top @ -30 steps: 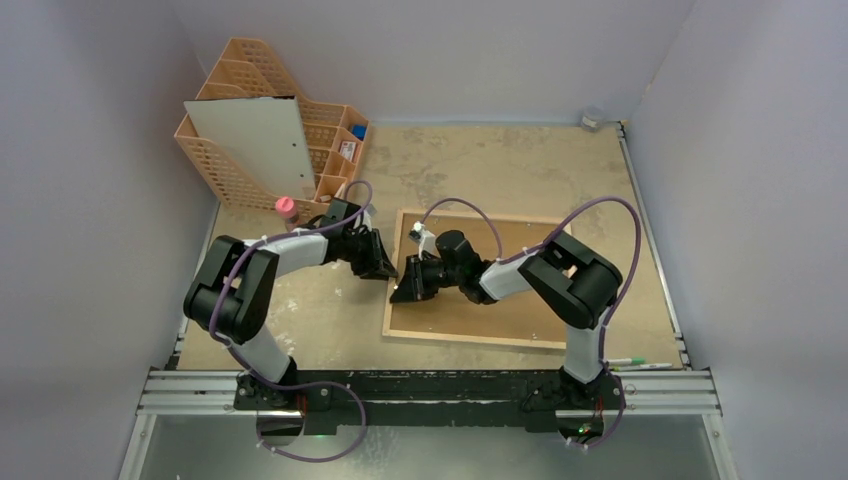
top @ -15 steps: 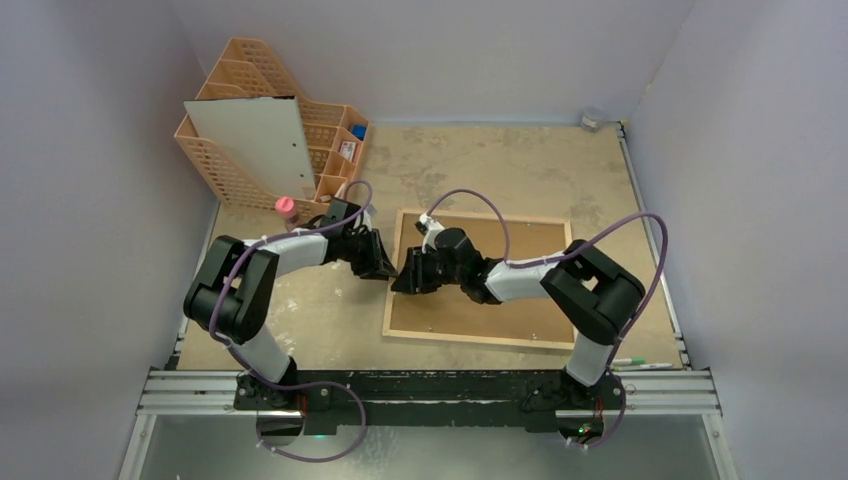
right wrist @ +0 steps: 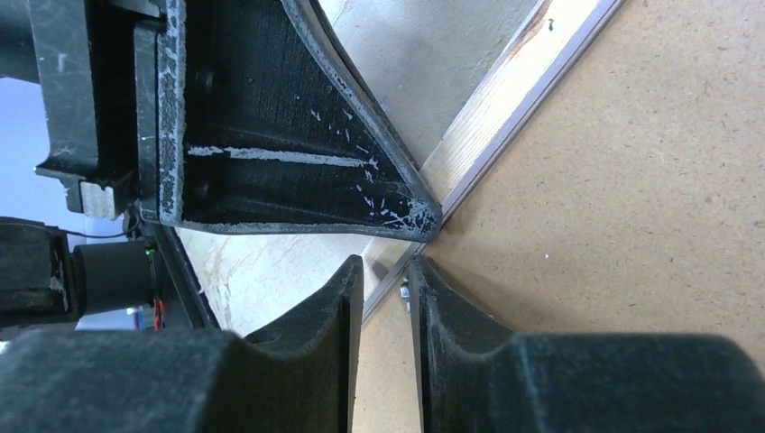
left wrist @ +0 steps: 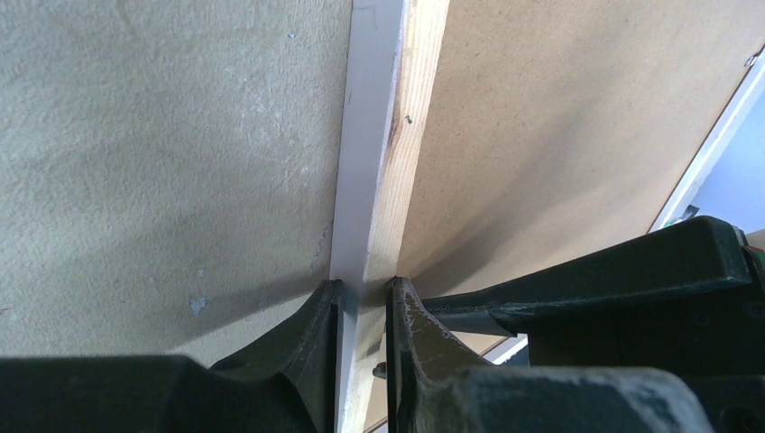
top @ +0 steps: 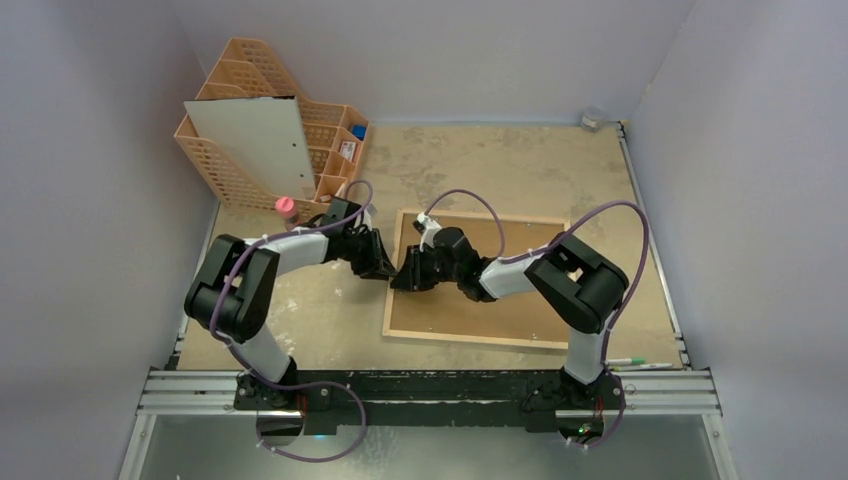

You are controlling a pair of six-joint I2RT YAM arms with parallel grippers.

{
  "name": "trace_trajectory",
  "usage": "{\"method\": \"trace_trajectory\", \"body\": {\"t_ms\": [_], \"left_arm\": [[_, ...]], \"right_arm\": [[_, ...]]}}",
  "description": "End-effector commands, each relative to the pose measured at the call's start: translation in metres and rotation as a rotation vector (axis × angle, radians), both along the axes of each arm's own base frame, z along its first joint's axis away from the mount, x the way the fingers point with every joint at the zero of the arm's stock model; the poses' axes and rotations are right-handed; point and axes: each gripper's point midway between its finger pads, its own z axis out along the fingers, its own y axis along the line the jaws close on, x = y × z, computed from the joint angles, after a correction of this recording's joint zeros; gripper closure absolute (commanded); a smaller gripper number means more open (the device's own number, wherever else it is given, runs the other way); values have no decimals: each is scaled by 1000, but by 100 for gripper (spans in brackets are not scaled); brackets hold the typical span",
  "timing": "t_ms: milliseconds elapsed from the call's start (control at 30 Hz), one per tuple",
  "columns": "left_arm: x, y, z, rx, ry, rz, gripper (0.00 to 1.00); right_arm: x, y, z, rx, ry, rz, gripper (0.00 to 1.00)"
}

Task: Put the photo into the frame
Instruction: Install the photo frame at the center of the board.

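The frame (top: 470, 338) lies face down on the table, with a brown fibreboard sheet (top: 520, 300) filling its back. My left gripper (top: 385, 270) is shut on the frame's left rim, its fingers pinching the white border and the light wood edge (left wrist: 415, 108). My right gripper (top: 403, 282) hovers just inside that same rim, right beside the left fingers (right wrist: 298, 153). Its jaws stand a narrow gap apart over the fibreboard (right wrist: 631, 135), with a small metal tab (right wrist: 406, 289) at their tips. A large white sheet (top: 255, 145) leans in the organiser. No printed side of the photo shows.
A peach lattice organiser (top: 215, 175) stands at the back left, with a pink-capped bottle (top: 287, 209) in front of it. A small jar (top: 592, 118) sits in the far right corner. Pens (top: 640, 364) lie by the near right edge.
My right gripper has slid a little farther along the frame's left rim, closer to the left gripper. Its elbow swung outward and came back. The left arm has not moved.
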Motion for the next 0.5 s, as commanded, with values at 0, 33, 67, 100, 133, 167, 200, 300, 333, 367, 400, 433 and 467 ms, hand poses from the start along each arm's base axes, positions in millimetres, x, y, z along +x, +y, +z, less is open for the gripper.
{"method": "trace_trajectory", "body": {"t_ms": [0, 33, 67, 100, 133, 167, 200, 300, 333, 367, 400, 433, 467], "left_arm": [[-6, 4, -19, 48, 58, 12, 100], [-5, 3, -19, 45, 60, 13, 100], [-5, 3, -20, 44, 64, 14, 100], [-5, 2, -21, 43, 66, 15, 100], [-4, 2, -21, 41, 67, 15, 100], [-4, 2, -22, 41, 69, 16, 100], [-3, 1, -21, 40, 68, 16, 100], [-1, 1, -22, 42, 66, 18, 100], [0, 1, -22, 43, 65, 18, 100], [0, 1, -21, 44, 64, 19, 100], [1, 1, -22, 45, 63, 18, 100], [1, 1, -22, 47, 64, 19, 100], [1, 1, -23, 48, 64, 19, 100]], "right_arm": [[-38, -5, -22, -1, 86, 137, 73], [-42, -4, -22, 9, 88, 164, 74], [-47, -4, -21, 20, 92, 192, 74], [-51, -4, -21, 28, 97, 218, 74], [-54, -3, -21, 35, 103, 241, 75], [-57, -2, -21, 40, 109, 262, 75], [-60, -2, -21, 46, 118, 284, 75], [-65, 0, -24, 50, 127, 322, 75], [-67, -1, -27, 46, 135, 332, 76], [-70, -2, -29, 45, 143, 345, 76], [-70, -3, -31, 35, 149, 345, 76], [-71, -5, -34, 27, 152, 346, 76], [-72, -5, -35, 20, 152, 352, 76]]}}
